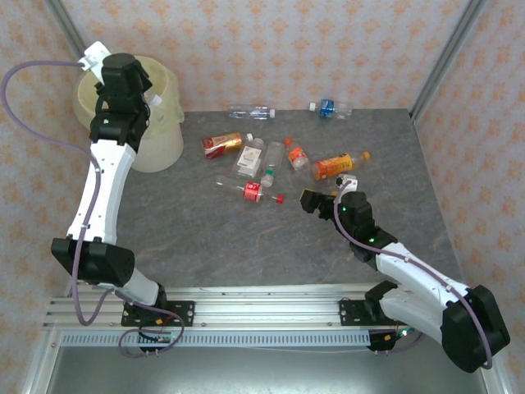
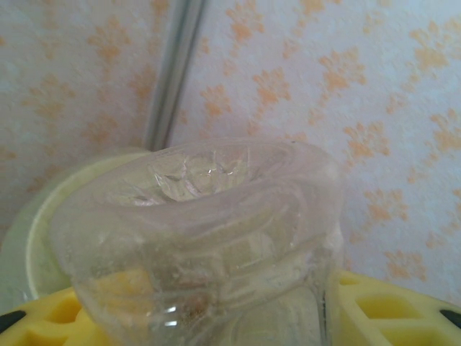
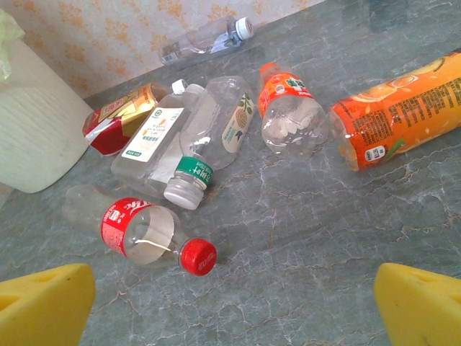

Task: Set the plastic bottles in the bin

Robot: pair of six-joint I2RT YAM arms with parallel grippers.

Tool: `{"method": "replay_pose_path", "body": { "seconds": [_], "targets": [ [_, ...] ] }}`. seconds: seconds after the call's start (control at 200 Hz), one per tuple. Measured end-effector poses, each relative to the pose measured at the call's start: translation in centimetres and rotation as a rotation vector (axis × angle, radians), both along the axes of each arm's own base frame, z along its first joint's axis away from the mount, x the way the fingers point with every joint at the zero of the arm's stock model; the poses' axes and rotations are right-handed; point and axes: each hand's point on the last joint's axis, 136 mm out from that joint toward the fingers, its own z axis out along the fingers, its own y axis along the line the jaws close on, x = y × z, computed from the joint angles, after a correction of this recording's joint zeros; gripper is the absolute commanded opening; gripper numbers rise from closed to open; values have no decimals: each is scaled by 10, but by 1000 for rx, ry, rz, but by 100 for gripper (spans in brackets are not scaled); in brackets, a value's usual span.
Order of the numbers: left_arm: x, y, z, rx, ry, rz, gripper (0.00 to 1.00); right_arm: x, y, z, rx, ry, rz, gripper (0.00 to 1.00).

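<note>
Clear bottle [image 2: 202,216] sits right at the left wrist cam, base toward the lens, clamped in my left gripper [image 2: 216,321]. Jaws are narrowed onto its body. The bin [image 2: 32,245] rim is just below-left of it, and the top view puts that gripper over the bin at far left. The bottle looks thin-walled, empty and light, and it'll dent if I over-squeeze.

The remaining bottles lie loose on the table [image 1: 246,246], mid to far, well apart from the bin. The red-capped bottle [image 3: 144,231] is on its side, nearest my right gripper [image 3: 230,310].

On the right side the jaws are wide, holding nothing and touching nothing, low over the table on the near side of the cluster. Bottles are round and slick, so likely to roll. Best hold is across the labelled body, not the cap.
</note>
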Motion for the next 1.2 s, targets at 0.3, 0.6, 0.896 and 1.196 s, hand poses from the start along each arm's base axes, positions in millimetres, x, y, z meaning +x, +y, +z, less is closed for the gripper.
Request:
{"method": "replay_pose_path", "body": {
  "seconds": [0.3, 0.6, 0.896, 1.196],
  "targets": [
    [45, 42, -28, 5, 105, 106, 54, -2, -3, -6, -16, 22, -10, 99],
    [76, 88, -88, -6, 298, 191, 56, -2, -4, -9, -26, 33, -14, 99],
    [84, 106, -143, -11, 485, 219, 84, 4, 1, -25, -56, 86, -4, 99],
    [80, 100, -136, -26, 486, 190, 94, 9, 9, -27, -57, 109, 24, 99]
  ]
}}
